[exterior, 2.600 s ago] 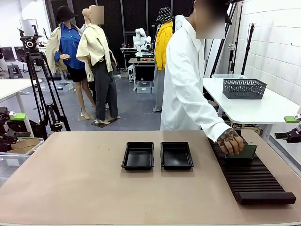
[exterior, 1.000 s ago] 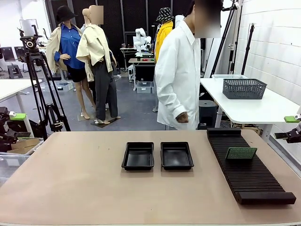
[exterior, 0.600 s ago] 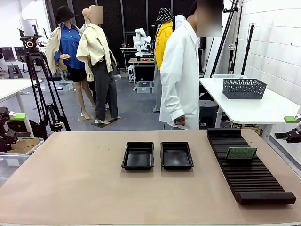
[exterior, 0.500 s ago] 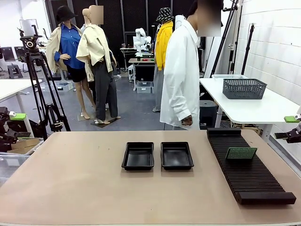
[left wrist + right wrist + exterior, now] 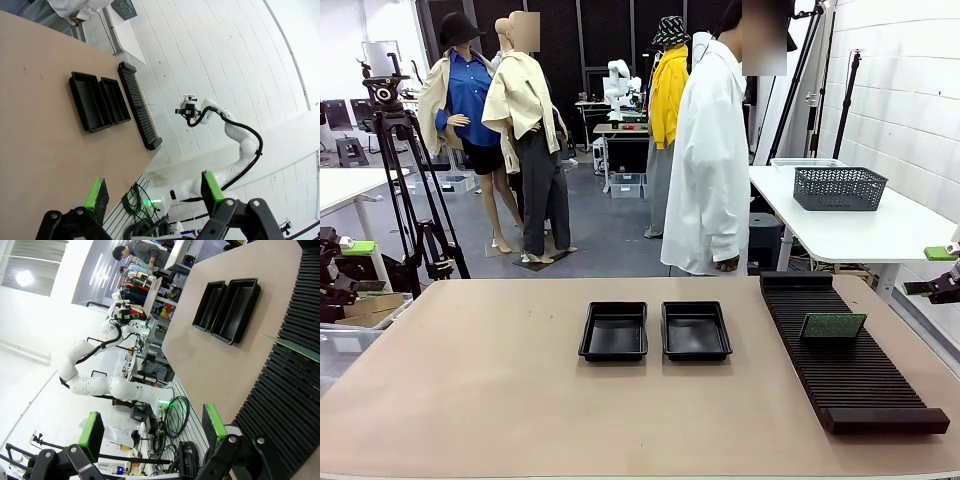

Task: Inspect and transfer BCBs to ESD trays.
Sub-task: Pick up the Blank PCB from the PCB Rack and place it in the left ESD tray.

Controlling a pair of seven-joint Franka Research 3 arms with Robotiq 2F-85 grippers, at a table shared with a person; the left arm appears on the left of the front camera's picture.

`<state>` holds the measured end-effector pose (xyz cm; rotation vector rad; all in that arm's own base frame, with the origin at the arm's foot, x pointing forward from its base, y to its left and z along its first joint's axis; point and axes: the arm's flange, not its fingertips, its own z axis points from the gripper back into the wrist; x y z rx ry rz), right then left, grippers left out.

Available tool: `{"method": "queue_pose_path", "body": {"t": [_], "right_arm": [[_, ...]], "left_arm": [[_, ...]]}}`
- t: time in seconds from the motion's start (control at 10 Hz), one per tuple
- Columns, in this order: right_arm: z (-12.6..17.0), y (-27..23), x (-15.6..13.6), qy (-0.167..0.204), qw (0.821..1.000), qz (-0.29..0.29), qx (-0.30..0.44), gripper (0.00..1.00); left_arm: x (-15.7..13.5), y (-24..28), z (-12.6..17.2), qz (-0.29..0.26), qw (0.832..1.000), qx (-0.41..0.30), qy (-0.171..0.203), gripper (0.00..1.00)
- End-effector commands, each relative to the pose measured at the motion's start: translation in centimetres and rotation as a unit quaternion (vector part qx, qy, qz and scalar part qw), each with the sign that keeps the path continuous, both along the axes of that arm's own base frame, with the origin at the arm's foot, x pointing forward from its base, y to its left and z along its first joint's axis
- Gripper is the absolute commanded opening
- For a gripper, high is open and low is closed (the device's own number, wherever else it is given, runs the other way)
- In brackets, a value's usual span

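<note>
One green BCB (image 5: 832,325) leans on edge in the slots of the long black rack (image 5: 850,375) at the table's right; its thin edge shows in the right wrist view as the BCB (image 5: 291,348). Two empty black ESD trays (image 5: 614,331) (image 5: 695,330) lie side by side at mid-table, also seen as the trays (image 5: 102,100) and the trays (image 5: 227,305). My left gripper (image 5: 355,266) hangs open off the table's left side, with nothing between the left gripper's (image 5: 153,190) green pads. My right gripper (image 5: 932,270) hangs open off the right side, and the right gripper (image 5: 153,426) is empty too.
A person in a white coat (image 5: 708,150) stands at the far edge, side-on, hand (image 5: 725,264) hanging down. A grey mesh basket (image 5: 839,187) sits on a white side table behind. A camera tripod (image 5: 405,180) stands at the back left.
The person has let go of the board on the rack, straightened up and turned side-on to the table. Board, trays and both arms have stayed put.
</note>
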<state>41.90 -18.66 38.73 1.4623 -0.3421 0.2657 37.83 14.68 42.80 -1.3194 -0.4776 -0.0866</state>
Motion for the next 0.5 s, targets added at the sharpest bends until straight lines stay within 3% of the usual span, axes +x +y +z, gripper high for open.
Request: {"method": "queue_pose_path", "body": {"t": [0.0,0.2,0.4], "right_arm": [[-0.3,0.3,0.0,0.0,1.0,-0.006,0.002,1.0],[0.0,0.0,0.0,0.0,1.0,0.0,0.0,1.0],[1.2,0.7,1.2,-0.043,0.997,0.02,-0.054,1.0]], "left_arm": [[-0.1,0.1,0.2,0.004,1.0,-0.001,0.004,0.98],[-0.1,0.1,0.2,0.004,1.0,-0.001,0.004,0.98],[-0.1,0.1,0.2,0.004,1.0,-0.001,0.004,0.98]]}}
